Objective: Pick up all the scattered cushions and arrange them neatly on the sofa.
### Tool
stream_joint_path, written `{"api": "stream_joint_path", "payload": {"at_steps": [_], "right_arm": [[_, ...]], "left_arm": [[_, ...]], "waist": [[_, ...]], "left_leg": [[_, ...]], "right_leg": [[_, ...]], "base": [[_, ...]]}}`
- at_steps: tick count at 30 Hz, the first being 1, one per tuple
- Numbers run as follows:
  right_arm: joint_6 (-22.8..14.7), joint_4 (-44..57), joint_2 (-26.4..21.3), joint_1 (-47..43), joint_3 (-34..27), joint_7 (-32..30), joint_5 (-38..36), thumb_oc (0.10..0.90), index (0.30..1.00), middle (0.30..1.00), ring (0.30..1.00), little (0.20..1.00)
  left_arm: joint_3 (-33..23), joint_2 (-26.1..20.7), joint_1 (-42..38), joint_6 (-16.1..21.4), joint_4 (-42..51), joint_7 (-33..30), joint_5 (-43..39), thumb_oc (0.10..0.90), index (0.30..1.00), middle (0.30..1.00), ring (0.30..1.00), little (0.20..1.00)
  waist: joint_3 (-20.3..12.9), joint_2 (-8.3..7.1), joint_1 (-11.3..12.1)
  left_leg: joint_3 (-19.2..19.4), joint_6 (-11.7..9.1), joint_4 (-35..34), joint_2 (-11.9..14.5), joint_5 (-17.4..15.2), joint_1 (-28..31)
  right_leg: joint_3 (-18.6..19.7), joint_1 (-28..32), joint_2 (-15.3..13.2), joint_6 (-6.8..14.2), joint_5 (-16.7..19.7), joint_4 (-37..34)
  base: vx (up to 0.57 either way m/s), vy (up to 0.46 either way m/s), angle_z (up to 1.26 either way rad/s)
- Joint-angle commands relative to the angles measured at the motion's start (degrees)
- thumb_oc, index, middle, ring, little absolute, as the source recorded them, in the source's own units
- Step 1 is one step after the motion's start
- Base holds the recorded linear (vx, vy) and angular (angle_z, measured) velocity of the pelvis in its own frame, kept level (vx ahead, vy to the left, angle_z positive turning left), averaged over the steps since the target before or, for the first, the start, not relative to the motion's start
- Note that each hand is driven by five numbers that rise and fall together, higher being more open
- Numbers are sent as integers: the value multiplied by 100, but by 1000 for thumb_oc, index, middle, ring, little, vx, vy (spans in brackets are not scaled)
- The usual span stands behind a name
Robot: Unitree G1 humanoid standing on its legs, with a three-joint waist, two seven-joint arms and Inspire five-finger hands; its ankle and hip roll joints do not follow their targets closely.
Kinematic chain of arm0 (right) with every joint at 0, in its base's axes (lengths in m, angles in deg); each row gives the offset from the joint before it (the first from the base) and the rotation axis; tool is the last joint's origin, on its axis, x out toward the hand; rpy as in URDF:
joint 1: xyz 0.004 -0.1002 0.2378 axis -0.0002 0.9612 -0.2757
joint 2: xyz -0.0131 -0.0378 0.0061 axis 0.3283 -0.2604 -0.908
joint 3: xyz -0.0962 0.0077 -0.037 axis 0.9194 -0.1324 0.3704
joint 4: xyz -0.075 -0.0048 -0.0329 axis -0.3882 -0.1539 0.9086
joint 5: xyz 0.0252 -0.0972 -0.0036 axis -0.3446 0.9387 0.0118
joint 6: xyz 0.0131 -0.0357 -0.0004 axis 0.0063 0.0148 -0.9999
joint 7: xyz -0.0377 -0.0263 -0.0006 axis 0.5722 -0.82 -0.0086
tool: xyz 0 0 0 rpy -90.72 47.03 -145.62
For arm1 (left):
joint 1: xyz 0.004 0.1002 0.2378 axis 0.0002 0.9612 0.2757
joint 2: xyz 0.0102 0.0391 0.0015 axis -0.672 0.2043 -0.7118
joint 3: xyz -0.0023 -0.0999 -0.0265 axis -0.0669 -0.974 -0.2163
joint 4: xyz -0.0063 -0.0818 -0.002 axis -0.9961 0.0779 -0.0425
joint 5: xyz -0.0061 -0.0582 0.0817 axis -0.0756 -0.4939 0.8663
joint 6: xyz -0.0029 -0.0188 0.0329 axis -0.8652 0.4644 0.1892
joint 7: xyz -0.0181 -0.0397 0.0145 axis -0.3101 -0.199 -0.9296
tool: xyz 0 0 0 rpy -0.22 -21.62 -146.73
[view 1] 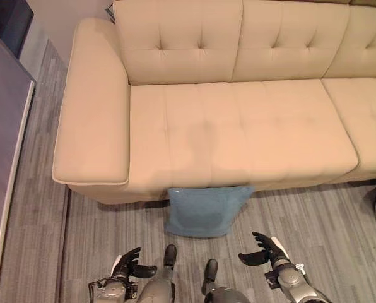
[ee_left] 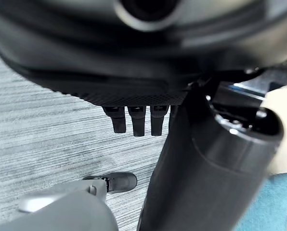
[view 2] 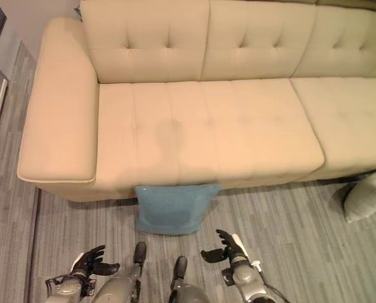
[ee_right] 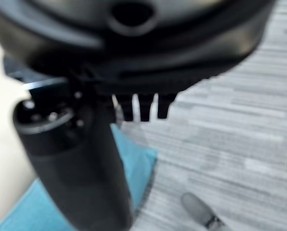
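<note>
we are before the first pick: blue cushion (view 1: 204, 210) lies on floor against the sofa (view 1: 238, 126) front; left hand (view 1: 130, 263) and right hand (view 1: 262, 249) hover loosely open, empty. next we must reach down to it.

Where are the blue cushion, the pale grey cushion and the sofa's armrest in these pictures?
blue cushion (view 1: 204, 211), left eye view, the middle of its top face.
pale grey cushion (view 2: 369, 194), right eye view, its visible corner at the picture's right edge.
sofa armrest (view 1: 93, 113), left eye view, the middle of its flat top.
</note>
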Motion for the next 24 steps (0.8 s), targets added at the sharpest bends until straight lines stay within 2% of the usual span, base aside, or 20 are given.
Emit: {"api": "stream_joint_path", "payload": {"at_steps": [1, 3, 8, 10, 16, 20, 24], "right_arm": [[-149, 344, -213, -282, 126, -161, -46, 800, 900, 900, 900, 900], [-158, 404, -181, -356, 126, -151, -50, 800, 900, 900, 900, 900], [-176, 524, -224, -393, 113, -184, -12, 800, 900, 900, 900, 900], [-204, 512, -262, -355, 95, -185, -16, 800, 900, 900, 900, 900], [-229, 603, -326, -400, 181, -222, -37, 800, 900, 900, 900, 900], [-308, 654, -333, -394, 140, -332, -168, 800, 900, 900, 900, 900], [-531, 875, -373, -698, -125, -807, -595, 800, 900, 900, 900, 900]], "left_arm": [[-111, -162, 93, 207, 108, -72, -50, 800, 900, 900, 900, 900], [-155, -220, 59, 235, 155, -112, -98, 800, 900, 900, 900, 900], [-176, -204, 94, 316, 311, -149, -239, 800, 900, 900, 900, 900], [-175, -167, 81, 334, 315, -99, -328, 800, 900, 900, 900, 900], [-156, -125, 22, 387, 457, -173, -490, 800, 900, 900, 900, 900], [-187, -73, -113, 511, 759, -367, -819, 800, 900, 900, 900, 900], [-88, -109, -574, 771, 1330, -783, -1197, 800, 900, 900, 900, 900]], "waist": [[-101, -18, 73], [-20, 22, 44], [46, 96, 8], [28, 25, 17], [69, 3, 37], [187, 19, 3], [497, 119, -12]], "left_leg": [[35, -71, 936, 110, -994, -204], [28, -19, 1003, 125, -1066, -192], [-7, 8, 969, 122, -1149, -61], [-28, -20, 1031, 40, -1221, -68], [-112, -117, 1070, 113, -1195, -208], [-294, -262, 1016, 213, -1065, -506], [-499, -415, 1068, 296, -855, -1252]], "right_leg": [[47, -270, -291, 547, -510, 1260], [149, -545, -350, 613, -456, 1550], [-16, -670, -523, 497, -271, 1109], [-19, -545, -554, 499, -193, 698], [-145, -590, -442, 398, -226, 660], [-354, -859, -391, 309, -337, 735], [-588, -1608, -403, 234, -465, 1119]], "base": [[0, 87, -68], [29, 81, -40], [70, -15, -8], [97, -64, -7], [23, -97, 21], [-42, -156, 20], [-94, -111, 44]]}}
